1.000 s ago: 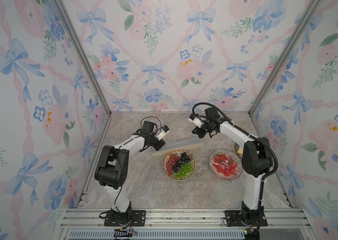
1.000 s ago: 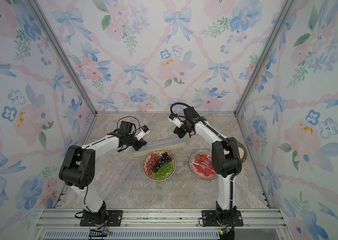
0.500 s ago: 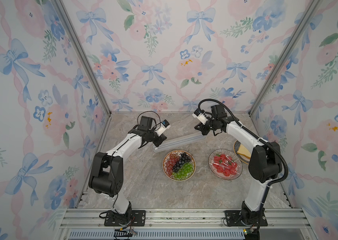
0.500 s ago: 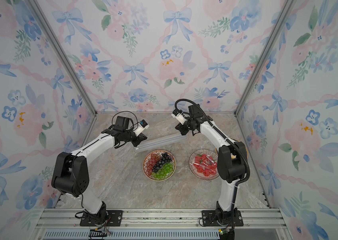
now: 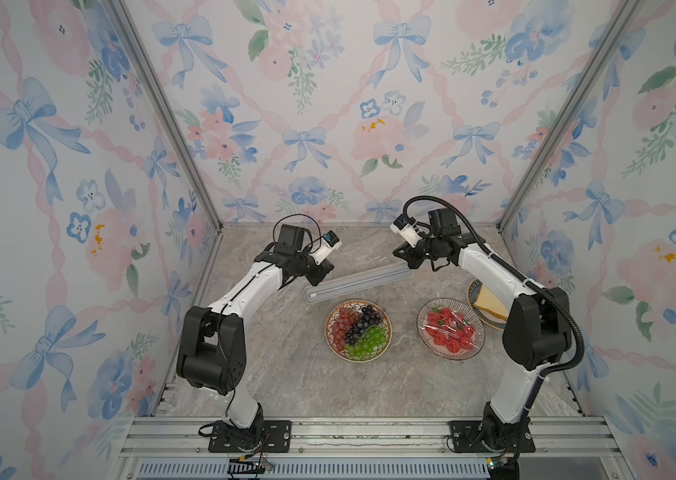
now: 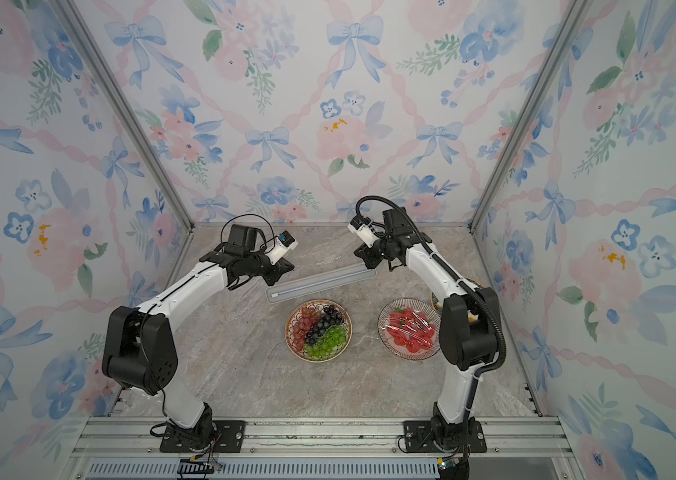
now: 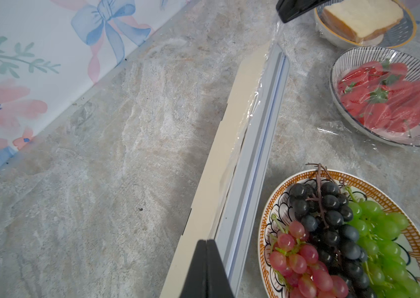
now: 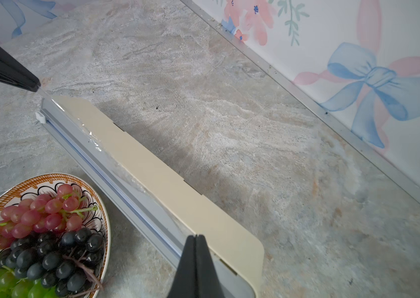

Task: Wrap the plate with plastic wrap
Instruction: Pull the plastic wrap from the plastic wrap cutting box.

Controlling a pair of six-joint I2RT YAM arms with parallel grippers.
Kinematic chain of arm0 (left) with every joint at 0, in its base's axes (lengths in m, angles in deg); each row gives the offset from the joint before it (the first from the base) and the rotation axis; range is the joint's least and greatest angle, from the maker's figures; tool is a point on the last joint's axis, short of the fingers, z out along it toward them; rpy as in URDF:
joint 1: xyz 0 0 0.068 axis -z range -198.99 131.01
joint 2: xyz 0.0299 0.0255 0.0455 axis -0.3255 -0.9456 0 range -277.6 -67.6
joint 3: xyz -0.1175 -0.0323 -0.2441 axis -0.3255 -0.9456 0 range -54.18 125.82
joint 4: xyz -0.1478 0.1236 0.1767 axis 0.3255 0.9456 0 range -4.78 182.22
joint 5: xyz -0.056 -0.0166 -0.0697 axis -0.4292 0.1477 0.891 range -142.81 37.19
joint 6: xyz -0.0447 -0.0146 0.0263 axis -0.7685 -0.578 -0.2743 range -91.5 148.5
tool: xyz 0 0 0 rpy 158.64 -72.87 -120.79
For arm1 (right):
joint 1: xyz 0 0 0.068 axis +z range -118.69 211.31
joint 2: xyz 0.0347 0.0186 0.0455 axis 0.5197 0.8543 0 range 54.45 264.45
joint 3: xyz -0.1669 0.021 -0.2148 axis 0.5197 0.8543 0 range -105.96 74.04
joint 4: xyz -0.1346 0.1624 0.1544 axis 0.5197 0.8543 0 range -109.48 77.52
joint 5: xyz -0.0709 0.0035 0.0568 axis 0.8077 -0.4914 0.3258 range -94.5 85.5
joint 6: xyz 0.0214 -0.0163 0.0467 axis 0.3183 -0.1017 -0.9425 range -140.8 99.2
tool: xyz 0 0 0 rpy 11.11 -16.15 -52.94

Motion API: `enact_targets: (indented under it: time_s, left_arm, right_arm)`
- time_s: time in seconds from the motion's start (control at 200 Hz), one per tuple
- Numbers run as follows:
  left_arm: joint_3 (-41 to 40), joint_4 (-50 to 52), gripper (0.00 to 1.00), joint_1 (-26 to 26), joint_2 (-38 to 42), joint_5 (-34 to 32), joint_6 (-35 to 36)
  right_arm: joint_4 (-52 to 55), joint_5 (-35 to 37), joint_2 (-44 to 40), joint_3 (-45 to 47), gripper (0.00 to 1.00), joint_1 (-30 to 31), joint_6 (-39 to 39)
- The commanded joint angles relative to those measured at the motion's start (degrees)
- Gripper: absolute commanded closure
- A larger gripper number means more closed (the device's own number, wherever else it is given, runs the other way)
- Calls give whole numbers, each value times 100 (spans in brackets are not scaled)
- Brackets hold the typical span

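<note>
The plate [image 5: 327, 330] with the orange rim holds red, black and green grapes and has no film over it. Just behind it lies the long cream box [image 5: 357, 282] with a grey top, slanted across the table. Plastic wrap [image 8: 90, 134] runs as a thin glossy film along the box top up to both fingertips. My left gripper [image 7: 205, 241] is shut on the film at the box's left end. My right gripper [image 8: 195, 236] is shut on it at the right end. Both top views show the two grippers, left [image 6: 276, 278] and right [image 6: 369, 266], above the box ends.
A striped bowl of strawberries [image 5: 450, 330] under film sits right of the grape plate. A blue-rimmed dish with a bread slice [image 5: 490, 307], also under film, lies partly behind the right arm. The floral back wall stands close behind the box.
Both grippers have risen and moved toward the back wall, staying shut. The box has shifted back with them, away from the grape plate.
</note>
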Motion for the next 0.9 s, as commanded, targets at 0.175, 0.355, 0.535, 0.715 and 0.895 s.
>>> enact_targets:
  time_s: [0.175, 0.355, 0.535, 0.715, 0.895]
  left_arm:
    - [741, -103, 100, -2, 353, 64, -14]
    - [1186, -99, 100, -6, 317, -126, -99]
    - [1452, -113, 100, -17, 356, -176, -137]
    - [1570, -113, 100, -26, 426, -148, -137]
    - [1654, -111, 100, -34, 470, -140, -119]
  right_arm:
    - [-491, -53, -679, -95, 100, -61, -225]
    - [-541, 98, -816, -427, 100, -66, -342]
    - [-658, 187, -870, -638, 100, -53, -456]
    - [-742, 196, -820, -791, 100, -6, -484]
    - [-743, 248, -799, -858, 100, 26, -449]
